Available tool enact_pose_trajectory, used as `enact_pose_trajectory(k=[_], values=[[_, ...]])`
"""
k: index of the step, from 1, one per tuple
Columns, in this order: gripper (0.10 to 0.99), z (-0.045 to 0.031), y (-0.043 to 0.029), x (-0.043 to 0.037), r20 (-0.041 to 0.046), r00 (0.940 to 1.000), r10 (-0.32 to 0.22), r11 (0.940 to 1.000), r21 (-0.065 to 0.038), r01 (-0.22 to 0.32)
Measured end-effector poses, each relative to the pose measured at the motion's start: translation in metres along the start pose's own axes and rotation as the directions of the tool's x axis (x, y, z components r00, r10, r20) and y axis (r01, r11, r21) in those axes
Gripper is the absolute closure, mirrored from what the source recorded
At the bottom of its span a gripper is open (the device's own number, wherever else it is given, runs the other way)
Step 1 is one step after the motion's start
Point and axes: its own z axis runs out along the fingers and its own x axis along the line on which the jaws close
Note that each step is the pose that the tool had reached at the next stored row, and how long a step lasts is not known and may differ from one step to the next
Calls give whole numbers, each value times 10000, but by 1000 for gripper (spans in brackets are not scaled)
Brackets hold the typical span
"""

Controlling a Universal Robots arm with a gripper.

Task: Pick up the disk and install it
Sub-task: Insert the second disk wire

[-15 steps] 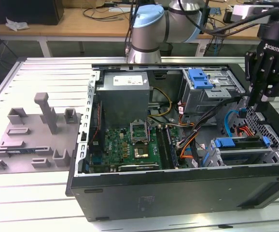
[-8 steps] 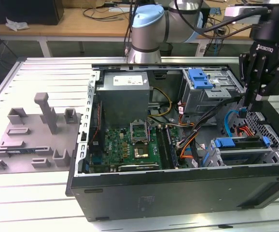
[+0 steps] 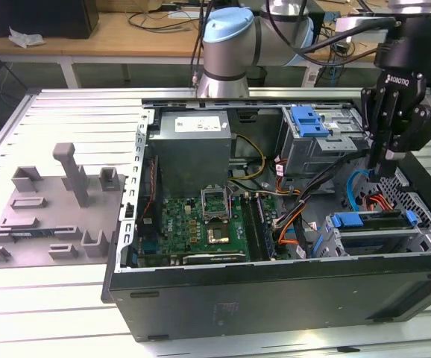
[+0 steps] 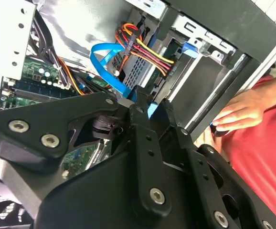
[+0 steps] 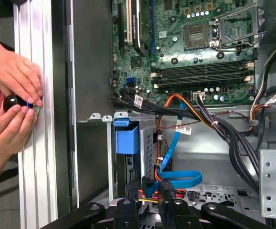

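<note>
- The disk [image 3: 372, 227] sat in the grey drive cage [image 3: 383, 242] at a corner of the open computer case [image 3: 275, 291], on the exterior view's right. A blue plastic frame ran along its upper edge, and its label face could not be seen.
- The gripper [image 3: 388, 162] hung inside the case just above that cage. Its fingers [image 5: 165, 190] were partly open.
- A blue flat cable [image 5: 176, 179] and a red, yellow and black wire bundle [image 4: 145, 47] crowded the space between the fingers and the cage. The case wall stood close beside them.
- A second cage with a blue latch [image 3: 309, 121] sat deeper in the case, beside the power supply [image 3: 193, 145]. The supply's white sticker was too small to read.
- Outside the case wall, a person's hands [image 5: 14, 90] held a small black object on the slatted table [image 3: 66, 119].
- A grey fixture [image 3: 51, 212] lay right beside the case, on the exterior view's left.
</note>
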Motion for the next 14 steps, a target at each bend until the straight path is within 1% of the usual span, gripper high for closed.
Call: enact_pose_trajectory(k=[3, 4, 6, 8, 9, 11, 12, 13, 14], values=[[780, 15, 0, -6, 0, 9991, 414, 9990, -154, -414], [780, 21, 0, -9, -4, 9987, 504, 9986, -187, -504], [780, 30, 0, -12, -35, 9982, 594, 9980, -217, -595], [780, 36, 1, -27, -113, 9979, 633, 9977, -222, -636], [780, 36, 2, -46, -183, 9978, 638, 9977, -215, -642], [780, 27, 4, -100, -365, 9973, 643, 9977, -194, -651], [780, 24, 6, -119, -423, 9970, 645, 9977, -187, -653], [780, 16, 8, -157, -560, 9963, 648, 9977, -171, -659], [780, 10, 8, -178, -698, 9954, 651, 9977, -156, -664]])
